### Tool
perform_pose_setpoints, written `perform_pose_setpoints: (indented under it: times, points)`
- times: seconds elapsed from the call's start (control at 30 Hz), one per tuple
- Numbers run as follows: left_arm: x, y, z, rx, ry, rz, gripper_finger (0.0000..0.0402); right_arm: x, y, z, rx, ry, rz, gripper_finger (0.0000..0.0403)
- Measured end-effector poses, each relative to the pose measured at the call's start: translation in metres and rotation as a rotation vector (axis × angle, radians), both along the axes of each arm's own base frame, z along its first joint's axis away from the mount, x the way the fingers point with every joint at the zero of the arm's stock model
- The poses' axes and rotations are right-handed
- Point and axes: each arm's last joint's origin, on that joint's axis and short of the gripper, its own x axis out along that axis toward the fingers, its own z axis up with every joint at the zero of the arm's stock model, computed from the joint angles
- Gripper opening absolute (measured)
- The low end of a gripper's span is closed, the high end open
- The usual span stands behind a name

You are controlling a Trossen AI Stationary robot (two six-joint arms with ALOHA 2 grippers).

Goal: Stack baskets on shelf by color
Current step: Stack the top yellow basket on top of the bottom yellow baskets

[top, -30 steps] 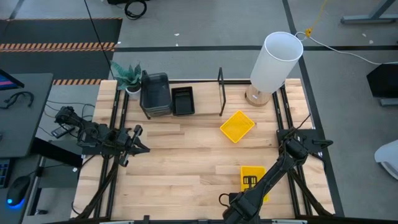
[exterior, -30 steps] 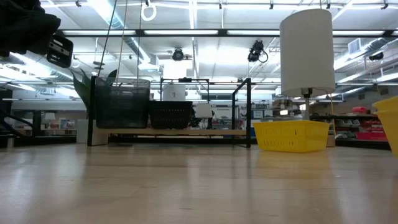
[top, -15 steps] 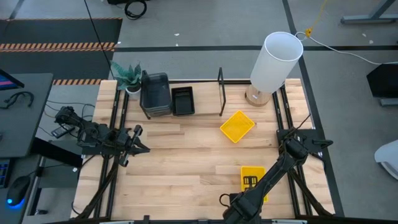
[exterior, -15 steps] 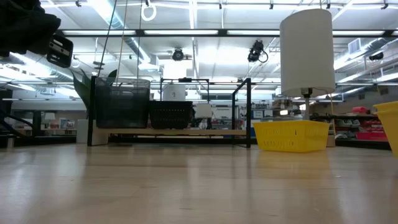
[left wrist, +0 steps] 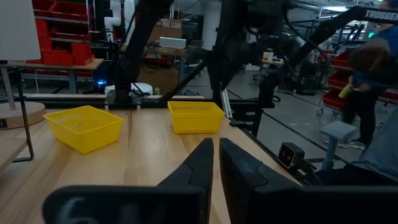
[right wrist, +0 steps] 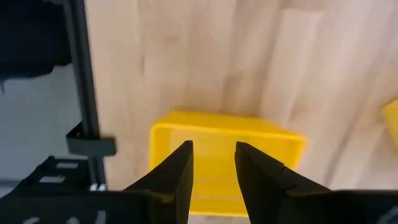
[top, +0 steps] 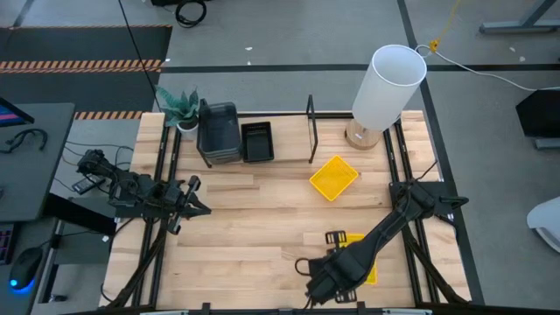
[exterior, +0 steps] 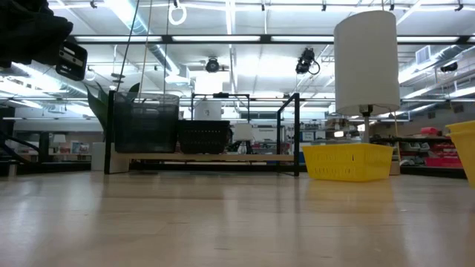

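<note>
Two yellow baskets lie on the tabletop: one (top: 333,177) (exterior: 347,162) mid-table in front of the shelf, one (top: 358,259) (right wrist: 224,146) near the right front corner, flat on its bottom. My right gripper (top: 335,237) (right wrist: 213,171) hovers open above that near basket, fingers pointing down, apart from it. The shelf (top: 289,140) (exterior: 245,157) carries a grey basket stack (top: 218,131) and a black basket (top: 256,142). My left gripper (top: 198,207) (left wrist: 215,163) waits shut at the table's left side.
A tall white cylinder (top: 389,80) on a wooden foot stands at the far right corner. A small plant (top: 179,109) stands left of the shelf. Black rails (right wrist: 79,93) run along the table's sides. A person (left wrist: 373,81) shows in the room beyond the table.
My right arm has swung toward the table's left, and its gripper has moved a little toward the far edge above the near yellow basket. The baskets lie as before.
</note>
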Motion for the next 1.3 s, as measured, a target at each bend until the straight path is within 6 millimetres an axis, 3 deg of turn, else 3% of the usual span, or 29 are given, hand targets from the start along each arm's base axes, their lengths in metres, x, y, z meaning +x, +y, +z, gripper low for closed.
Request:
perform_pose_setpoints:
  times: [0.3,0.93,1.3]
  points:
    - [0.000,0.000,0.000,0.000,0.000,0.000,0.0026,0.006,-0.030,0.027,-0.032,-0.112,-0.014,0.0104]
    - [0.000,0.000,0.000,0.000,0.000,0.000,0.0026,0.009,-0.045,0.035,-0.119,-0.187,0.052,0.0097]
    - [0.000,0.000,0.000,0.001,0.000,0.000,0.0030,-0.009,-0.098,0.036,-0.110,-0.278,-0.057,0.0097]
